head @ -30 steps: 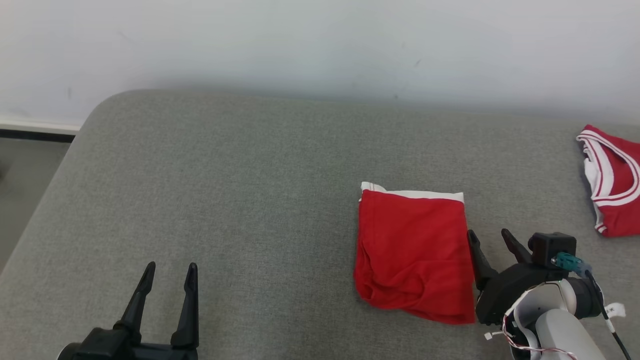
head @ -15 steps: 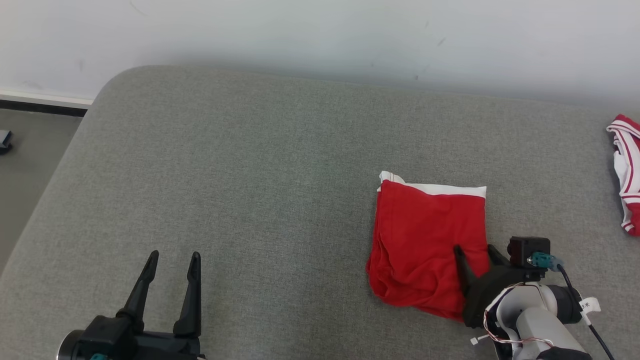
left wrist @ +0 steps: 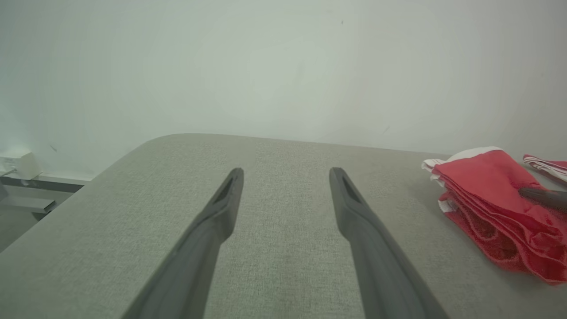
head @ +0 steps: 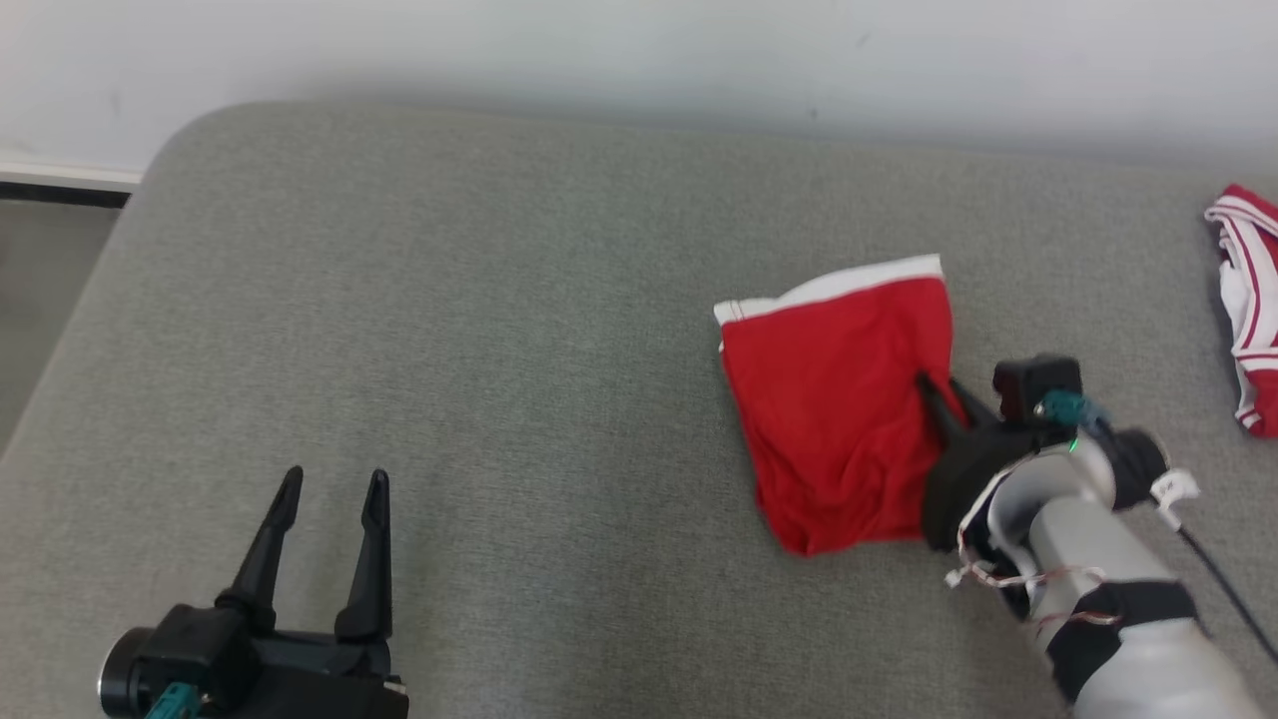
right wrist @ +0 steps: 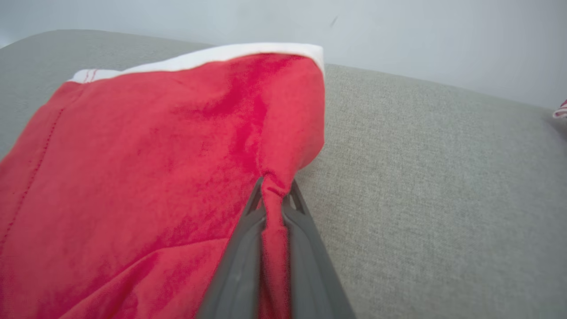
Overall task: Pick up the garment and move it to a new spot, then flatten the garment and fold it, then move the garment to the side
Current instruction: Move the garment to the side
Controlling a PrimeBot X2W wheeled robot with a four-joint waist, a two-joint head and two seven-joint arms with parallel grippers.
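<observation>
Right tool (right wrist: 277, 181) pinches the folded garment (head: 829, 399) (under-layers hidden); left tool (head: 334, 472) stands spread.

The head view's edge cuts off a red-and-white cloth (head: 1250, 330). The right pincer (head: 936, 380) covers part of the garment (head: 829, 399).

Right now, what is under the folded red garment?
The garment lies on the grey cushion, which shows all around it. At its side edge, stacked red and white layers are visible. Anything beneath is covered. The right end effector pinches its right edge.
</observation>
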